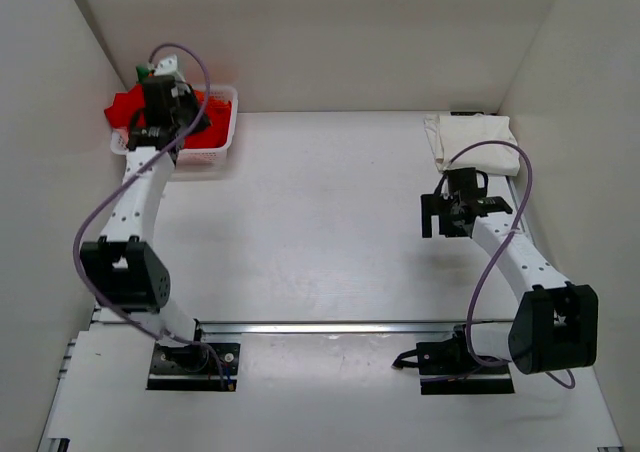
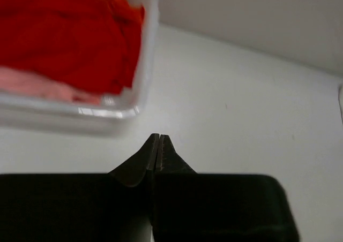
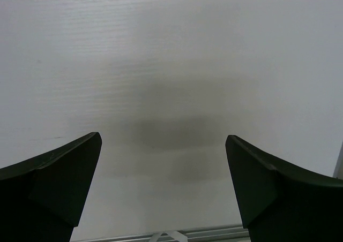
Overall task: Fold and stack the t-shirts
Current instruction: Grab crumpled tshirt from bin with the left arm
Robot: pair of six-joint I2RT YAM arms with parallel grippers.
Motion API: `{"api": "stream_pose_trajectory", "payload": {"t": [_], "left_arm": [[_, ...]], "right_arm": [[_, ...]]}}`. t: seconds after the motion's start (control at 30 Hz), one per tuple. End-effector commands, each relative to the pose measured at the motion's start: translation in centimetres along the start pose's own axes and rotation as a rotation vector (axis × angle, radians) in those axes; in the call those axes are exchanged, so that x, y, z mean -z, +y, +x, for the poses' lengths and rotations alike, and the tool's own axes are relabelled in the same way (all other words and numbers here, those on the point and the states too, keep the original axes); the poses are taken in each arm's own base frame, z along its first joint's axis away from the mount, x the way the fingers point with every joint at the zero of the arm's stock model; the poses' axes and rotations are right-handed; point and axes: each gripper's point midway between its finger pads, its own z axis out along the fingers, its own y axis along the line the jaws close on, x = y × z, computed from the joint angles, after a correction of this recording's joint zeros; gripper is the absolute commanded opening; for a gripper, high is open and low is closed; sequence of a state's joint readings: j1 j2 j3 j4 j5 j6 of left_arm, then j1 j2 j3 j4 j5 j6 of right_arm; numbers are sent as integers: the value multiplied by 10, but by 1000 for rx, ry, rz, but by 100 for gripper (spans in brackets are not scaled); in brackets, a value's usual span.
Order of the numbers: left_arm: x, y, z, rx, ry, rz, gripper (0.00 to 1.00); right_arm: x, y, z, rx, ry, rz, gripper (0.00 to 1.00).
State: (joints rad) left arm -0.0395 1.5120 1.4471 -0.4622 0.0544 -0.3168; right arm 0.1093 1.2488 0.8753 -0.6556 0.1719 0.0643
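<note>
A bright red t-shirt (image 1: 210,122) lies bunched in the white basket (image 1: 228,94) at the back left. In the left wrist view the red t-shirt (image 2: 69,33) fills the basket (image 2: 146,65), with pink cloth (image 2: 37,85) under its near edge. My left gripper (image 1: 170,107) hovers over the basket; its jaws (image 2: 159,138) are shut together with nothing between them. A cream-white folded t-shirt (image 1: 470,134) rests at the back right. My right gripper (image 1: 455,212) sits just in front of it, open (image 3: 163,145) over bare table.
White walls enclose the table on the left, back and right. A metal rail (image 1: 330,327) runs along the near edge by the arm bases. The basket stands against the left wall.
</note>
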Motion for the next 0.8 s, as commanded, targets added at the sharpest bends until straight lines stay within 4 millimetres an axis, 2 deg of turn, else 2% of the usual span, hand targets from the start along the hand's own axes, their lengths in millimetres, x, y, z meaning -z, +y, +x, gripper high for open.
{"api": "stream_pose_trajectory", "payload": {"t": [0.0, 0.03, 0.07, 0.1, 0.17, 0.2, 0.23, 0.27, 0.3, 0.33, 0.37, 0.4, 0.43, 0.47, 0.5, 0.57, 0.6, 0.63, 0.67, 0.7, 0.73, 0.77], "left_arm": [[-29, 38, -67, 28, -111, -108, 5], [-54, 56, -57, 55, -52, -134, 9], [-72, 64, -64, 63, -50, -152, 24], [-90, 69, -69, 54, -50, -155, 31], [-110, 82, -82, 32, -97, -187, 29], [-126, 87, -84, 17, -115, -205, 38], [-128, 94, -98, 10, -151, -228, 48], [-146, 100, -86, 5, -127, -247, 48], [-162, 108, -83, 21, -120, -259, 50], [-167, 111, -88, 25, -135, -261, 52], [-195, 127, -60, 6, -97, -290, 74], [-206, 127, -51, -23, -90, -297, 76], [-210, 128, -51, -39, -90, -310, 76], [-222, 132, -34, -53, -60, -323, 75], [-230, 138, -27, -48, -52, -333, 73], [-240, 136, -9, -30, -14, -323, 63], [-245, 141, -5, -23, -11, -328, 62], [-246, 138, -4, -25, -12, -325, 54], [-248, 136, -5, -26, -17, -327, 39], [-246, 143, -8, -19, -24, -340, 29], [-245, 143, -14, 1, -44, -350, 7], [-238, 139, -25, 9, -65, -343, 0]], "right_arm": [[5, 16, -40, -9, -105, -60, 99], [6, 21, -43, -1, -110, -72, 99], [4, 23, -49, -2, -114, -79, 99], [5, 27, -53, -1, -119, -87, 99], [4, 31, -58, 11, -114, -97, 100], [3, 32, -63, 11, -118, -98, 99], [2, 34, -63, 14, -111, -94, 99], [3, 37, -67, 18, -117, -105, 99], [1, 37, -68, 14, -114, -98, 99], [2, 41, -70, 16, -110, -112, 99], [1, 44, -72, 7, -108, -128, 100], [2, 46, -76, 1, -118, -136, 99], [3, 47, -75, 1, -114, -139, 99], [4, 48, -78, 1, -126, -144, 99], [4, 51, -78, -2, -126, -150, 99], [2, 50, -74, -7, -113, -148, 99], [2, 50, -76, -15, -118, -150, 99], [0, 52, -71, -10, -104, -155, 100], [0, 56, -72, -10, -101, -164, 99], [-1, 54, -72, -15, -101, -157, 99], [-1, 55, -68, -17, -90, -160, 99], [1, 56, -70, -12, -98, -160, 99]]}}
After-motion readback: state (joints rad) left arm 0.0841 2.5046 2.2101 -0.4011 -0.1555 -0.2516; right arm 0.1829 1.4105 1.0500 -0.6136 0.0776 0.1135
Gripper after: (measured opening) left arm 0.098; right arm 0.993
